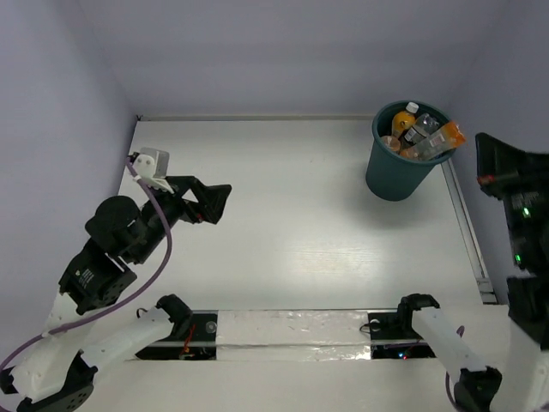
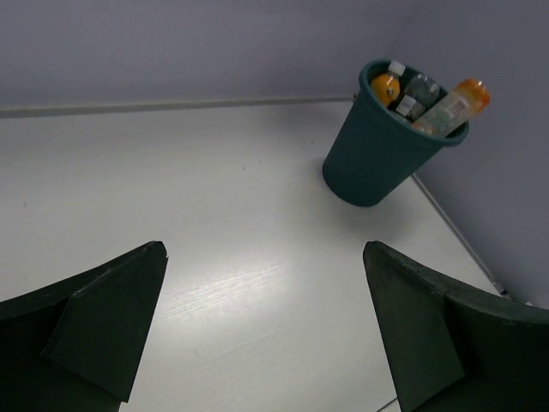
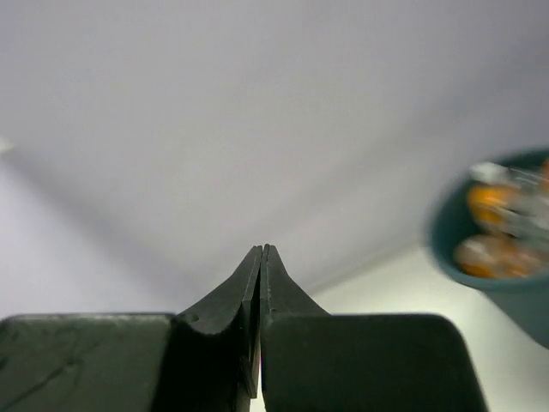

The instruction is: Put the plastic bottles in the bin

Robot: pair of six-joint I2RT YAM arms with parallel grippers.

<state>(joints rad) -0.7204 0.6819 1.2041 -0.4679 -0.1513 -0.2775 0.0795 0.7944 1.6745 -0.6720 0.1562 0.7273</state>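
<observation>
Orange and clear plastic bottles (image 1: pixel 419 134) fill round dark teal plastic bin (image 1: pixel 393 174); park spread, empty left gripper (image 1: pixel 220 203) and closed, empty right gripper (image 3: pixel 261 257) clear of it.

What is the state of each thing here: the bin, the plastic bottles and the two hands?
bin: standing upright, filled up to its rim.
plastic bottles: inside the bin, one with an orange cap sticking out over the rim.
left hand: open, holding nothing.
right hand: shut, holding nothing.
</observation>
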